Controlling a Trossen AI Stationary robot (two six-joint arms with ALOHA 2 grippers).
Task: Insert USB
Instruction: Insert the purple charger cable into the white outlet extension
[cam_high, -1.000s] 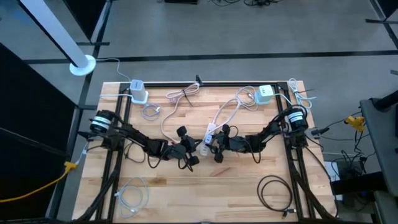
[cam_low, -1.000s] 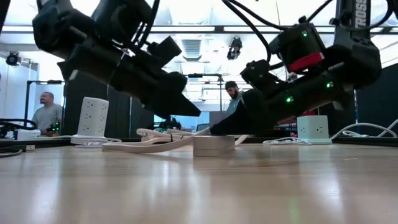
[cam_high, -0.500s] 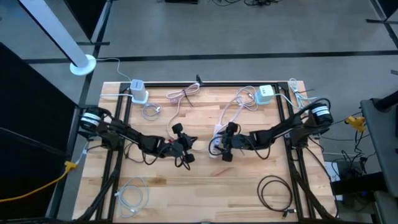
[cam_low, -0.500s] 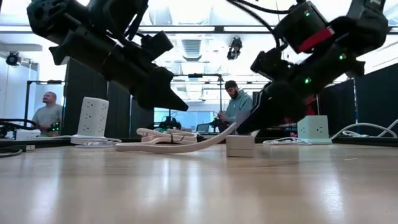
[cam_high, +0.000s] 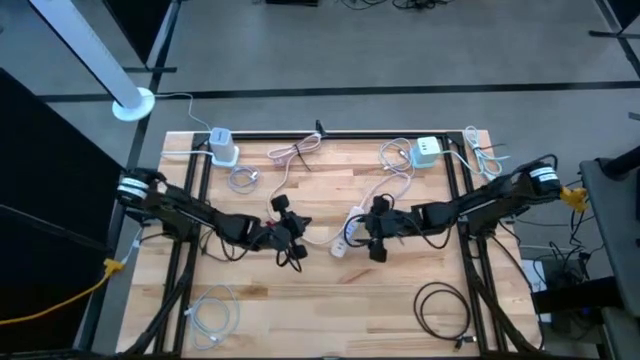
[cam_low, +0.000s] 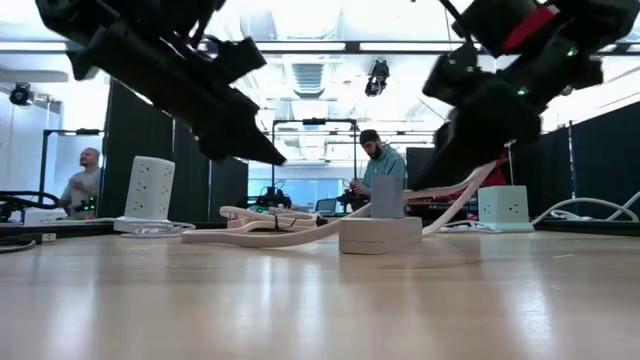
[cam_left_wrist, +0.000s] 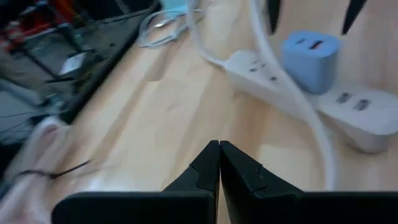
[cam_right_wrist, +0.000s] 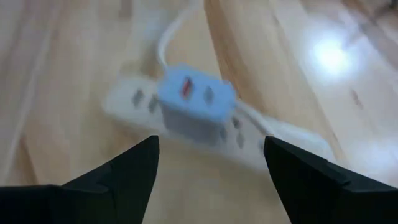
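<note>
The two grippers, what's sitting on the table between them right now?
Between the left gripper and the right gripper, the high view shows the white power strip with its cord, and bare wood.

Robotics lab: black partitions (cam_low: 150, 125), ceiling strip lights (cam_low: 330, 47).

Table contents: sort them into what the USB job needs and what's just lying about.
For the job:
- power strip
- blue USB charger plugged into it
- left gripper, shut
- right gripper, open

Lying about:
- white cable coil
- black cable coil
- white charging cube
- white power tower
</note>
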